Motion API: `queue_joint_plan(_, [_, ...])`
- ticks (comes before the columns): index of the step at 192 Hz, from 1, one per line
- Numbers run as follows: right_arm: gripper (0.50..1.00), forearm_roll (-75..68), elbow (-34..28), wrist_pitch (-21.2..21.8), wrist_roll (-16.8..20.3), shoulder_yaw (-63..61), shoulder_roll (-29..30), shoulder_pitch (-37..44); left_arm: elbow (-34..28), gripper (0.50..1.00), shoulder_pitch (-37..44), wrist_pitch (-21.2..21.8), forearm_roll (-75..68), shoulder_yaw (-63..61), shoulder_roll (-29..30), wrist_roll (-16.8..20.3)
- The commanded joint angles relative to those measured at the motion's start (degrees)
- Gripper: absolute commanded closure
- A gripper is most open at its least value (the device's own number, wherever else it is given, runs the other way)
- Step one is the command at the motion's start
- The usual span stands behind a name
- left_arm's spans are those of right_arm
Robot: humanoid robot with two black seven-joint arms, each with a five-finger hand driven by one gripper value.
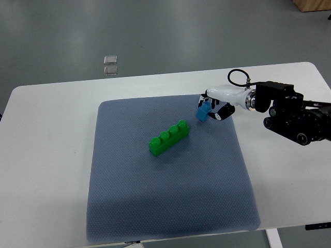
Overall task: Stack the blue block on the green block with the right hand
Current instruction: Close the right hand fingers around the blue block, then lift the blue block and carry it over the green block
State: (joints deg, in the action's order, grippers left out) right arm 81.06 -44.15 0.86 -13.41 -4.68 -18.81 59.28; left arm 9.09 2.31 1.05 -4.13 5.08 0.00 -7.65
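Right hand (pixel 216 108) pinches blue block (pixel 202 112), apparently lifted just above the grey mat (pixel 170 206), near the green block (pixel 169 137)'s upper end. Block looks light, rigid, slick plastic; side-face grip suits.

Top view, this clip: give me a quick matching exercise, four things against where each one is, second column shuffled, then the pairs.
Things:
1. blue block
2. green block
3. mat
4. right hand

Places:
A. lying on the mat near its middle, studs up
B. spread over the white table
C. reaching in from the right edge, over the mat's upper right corner
D. held in the fingers, up and right of the green block, apart from it

Pairs: 1-D, 2-A, 3-B, 4-C
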Motion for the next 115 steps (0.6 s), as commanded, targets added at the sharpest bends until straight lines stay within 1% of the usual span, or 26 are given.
queue_joint_plan(1, [0.961, -0.1, -1.4, -0.8, -1.6, -0.4, -0.3, 0.2, 0.0, 0.5, 0.1, 0.0, 0.0, 0.0, 0.0, 0.0])
queue_joint_plan(15, [0.967, -0.3, -3.7, -1.0, -2.0, -0.8, -1.4, 0.6, 0.0, 0.5, 0.0, 0.0, 0.0, -0.1, 0.0, 0.0])
queue_joint_plan(45, [0.967, -0.8, -11.2, -1.6, -2.5, -0.9, -4.5, 3.3, 0.0, 0.5, 0.1, 0.0, 0.0, 0.0, 0.0, 0.0])
queue_joint_plan(79, [0.969, -0.4, -18.7, -1.6, -2.8, -0.8, -5.8, 5.0, 0.0, 0.5, 0.1, 0.0, 0.0, 0.0, 0.0, 0.0])
queue_joint_plan(97, [0.969, 0.0, -19.8, -1.7, -2.8, -0.8, -5.7, 4.9, 0.0, 0.5, 0.0, 0.0, 0.0, 0.0, 0.0, 0.0])
queue_joint_plan(115, [0.969, 5.9, -20.5, -2.9, -2.7, 0.1, -4.6, 4.3, 0.0, 0.5, 0.0, 0.0, 0.0, 0.0, 0.0, 0.0])
